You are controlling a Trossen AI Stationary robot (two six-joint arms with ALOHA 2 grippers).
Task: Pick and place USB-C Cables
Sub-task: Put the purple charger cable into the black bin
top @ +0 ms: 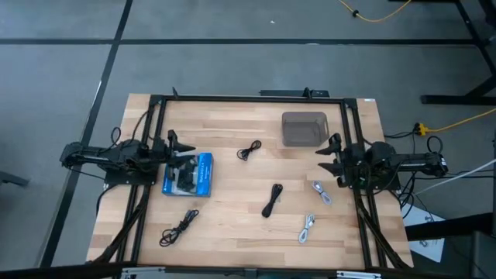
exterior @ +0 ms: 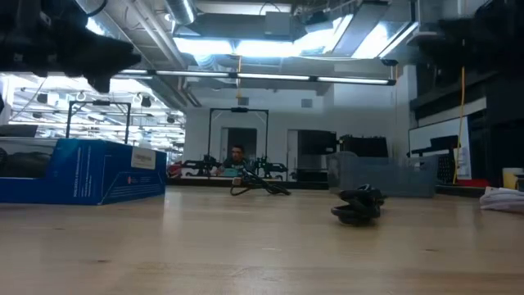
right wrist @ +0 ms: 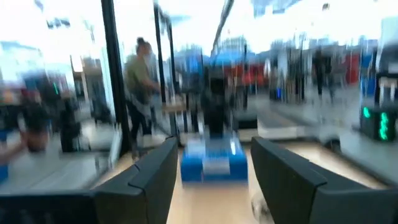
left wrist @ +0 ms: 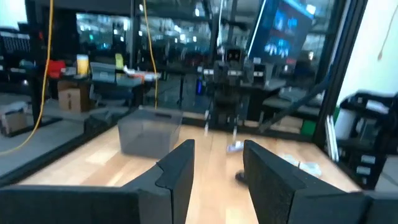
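Five small bundled cables lie flat on the wooden table in the high view, all untouched. Three are black: one at mid-table [top: 249, 151], one [top: 273, 199], and one near the front left [top: 179, 227]. Two are white [top: 321, 191] [top: 307, 228]. The low view shows a black bundle [exterior: 359, 205], another farther back [exterior: 258, 184], and a white one [exterior: 503, 197]. My left gripper [top: 180, 150] [left wrist: 217, 162] hovers open above the table's left side, pointing right. My right gripper [top: 326, 153] [right wrist: 214, 165] hovers open on the right side, pointing left.
A blue box [top: 188, 173] [exterior: 82, 168] [right wrist: 214, 160] lies just below my left gripper. A grey translucent bin [top: 304, 128] [left wrist: 149, 134] stands near the far right edge. A black frame [top: 248, 99] borders the table. A person shows in the room beyond.
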